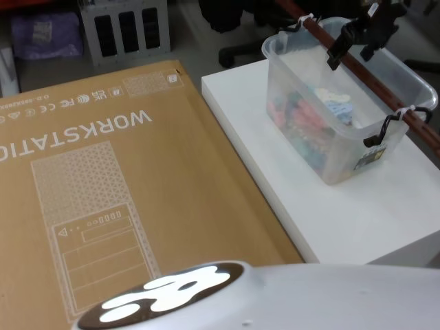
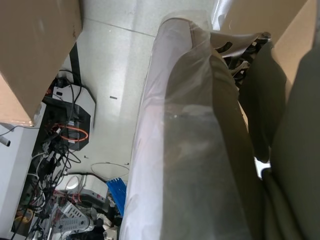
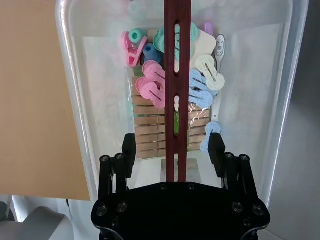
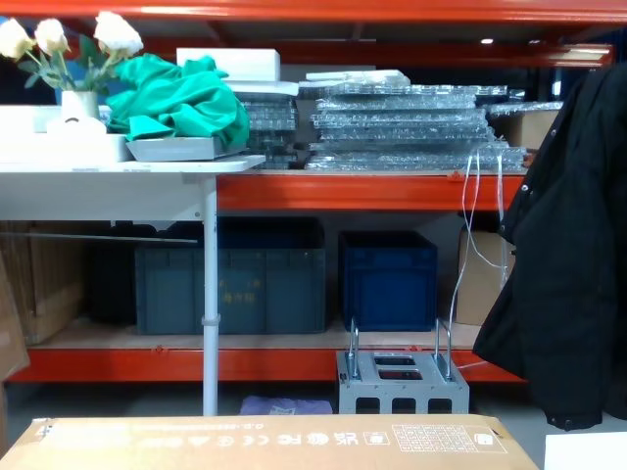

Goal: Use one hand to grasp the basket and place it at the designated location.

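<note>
Basket (image 3: 280, 100) handle (image 3: 176, 100) lies between the right gripper's (image 3: 173, 150) spread fingers (image 3: 129, 152).

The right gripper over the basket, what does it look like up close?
The right gripper is matte black: a broad plate body studded with round bolts, hinged linkage bars on each side, and two short, blocky fingers. In the head view it shows as a black silhouette.

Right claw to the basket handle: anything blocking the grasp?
Nothing visible. The right claw hangs open directly over the long reddish-brown bar handle, one finger either side of it, with no object in the gap. The translucent whitish plastic basket sits on the white platform, clothes pegs inside below the bar.
</note>
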